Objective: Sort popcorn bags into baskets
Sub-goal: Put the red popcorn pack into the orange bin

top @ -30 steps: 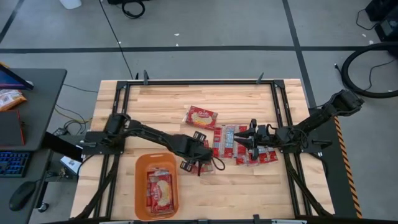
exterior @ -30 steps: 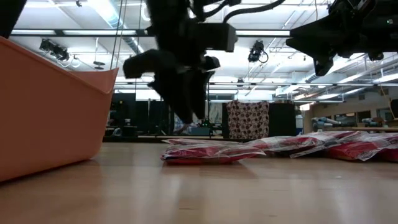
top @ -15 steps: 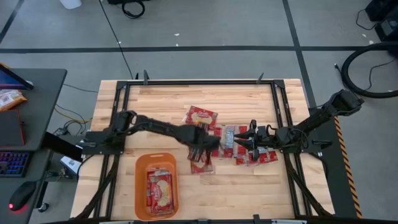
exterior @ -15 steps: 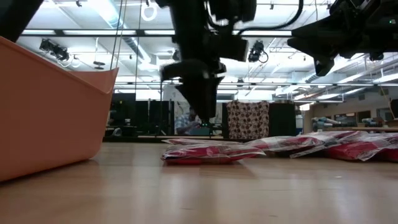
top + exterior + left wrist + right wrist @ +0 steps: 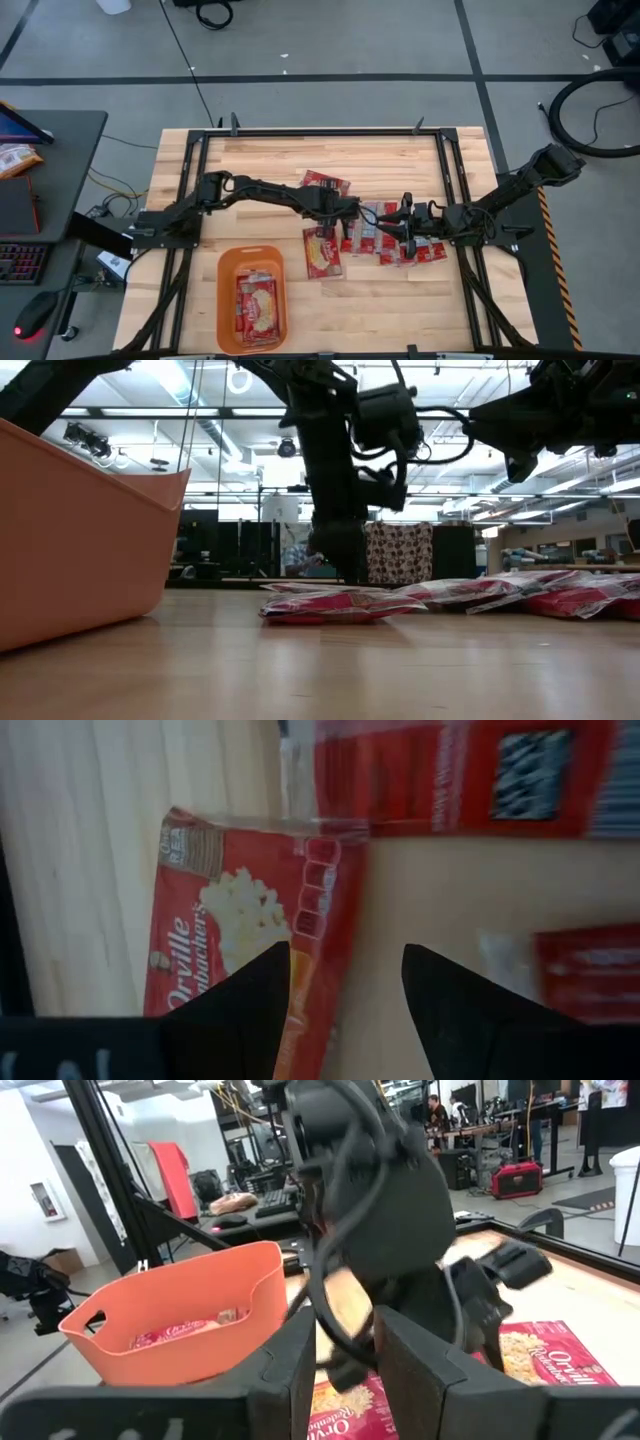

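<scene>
Red popcorn bags lie flat on the wooden table. One wide bag (image 5: pixel 322 252) with a cream oval lies alone. Another wide one (image 5: pixel 325 181) lies partly under my left arm. A cluster of narrower bags (image 5: pixel 385 238) lies to the right. The orange basket (image 5: pixel 226 290) stands near the table's near edge and holds a few bags (image 5: pixel 255 308). My left gripper (image 5: pixel 347 215) is open, pointing down between the wide bags and the cluster. In its wrist view its fingers (image 5: pixel 345 995) stand over the edge of a wide bag (image 5: pixel 235 935). My right gripper (image 5: pixel 405 222) hovers open above the cluster.
Black frame rails run along the table's left and right sides, where the arm bases sit. Bare wood shows toward the far edge and to the right of the basket (image 5: pixel 80 550). The basket also shows ahead in the right wrist view (image 5: pixel 180 1295), behind my left arm.
My left gripper has swung from beside the basket toward the table's right and far side. It has come down close to the table at the edge of the bag cluster. The bags have stayed where they were, and the right arm has kept still.
</scene>
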Robot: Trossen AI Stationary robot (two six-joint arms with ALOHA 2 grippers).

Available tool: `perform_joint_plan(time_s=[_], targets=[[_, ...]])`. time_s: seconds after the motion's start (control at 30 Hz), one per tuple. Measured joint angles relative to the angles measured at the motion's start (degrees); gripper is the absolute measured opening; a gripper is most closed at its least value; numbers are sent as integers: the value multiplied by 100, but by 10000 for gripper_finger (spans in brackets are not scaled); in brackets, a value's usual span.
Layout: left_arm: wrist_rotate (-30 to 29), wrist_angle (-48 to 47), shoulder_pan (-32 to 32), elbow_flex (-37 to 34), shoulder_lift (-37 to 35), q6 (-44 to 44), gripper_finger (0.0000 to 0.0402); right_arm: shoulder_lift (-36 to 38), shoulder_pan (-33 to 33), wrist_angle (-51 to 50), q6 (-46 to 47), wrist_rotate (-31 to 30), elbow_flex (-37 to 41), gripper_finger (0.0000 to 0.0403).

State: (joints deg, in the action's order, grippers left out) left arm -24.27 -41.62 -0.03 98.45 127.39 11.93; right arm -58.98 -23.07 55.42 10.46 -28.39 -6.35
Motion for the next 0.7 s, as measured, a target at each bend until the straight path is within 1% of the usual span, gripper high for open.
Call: perform_joint_plan(time_s=[0.1, 0.2, 0.27, 0.53, 0.6, 0.7], targets=[[-193, 298, 0, 9, 55, 72, 199, 0, 0, -1, 0, 6, 0, 110], [-322, 346, 0, -4, 97, 85, 199, 0, -2, 7, -4, 12, 0, 110], [-315, 463, 16, 0, 125, 118, 199, 0, -2, 9, -7, 13, 0, 110], [-293, 423, 179, 0, 129, 137, 199, 1, 0, 27, -4, 6, 0, 110], [-217, 426, 219, -13, 129, 137, 199, 2, 0, 25, -2, -2, 0, 110], [122, 593, 254, -197, 129, 132, 199, 0, 0, 22, -2, 3, 0, 110]])
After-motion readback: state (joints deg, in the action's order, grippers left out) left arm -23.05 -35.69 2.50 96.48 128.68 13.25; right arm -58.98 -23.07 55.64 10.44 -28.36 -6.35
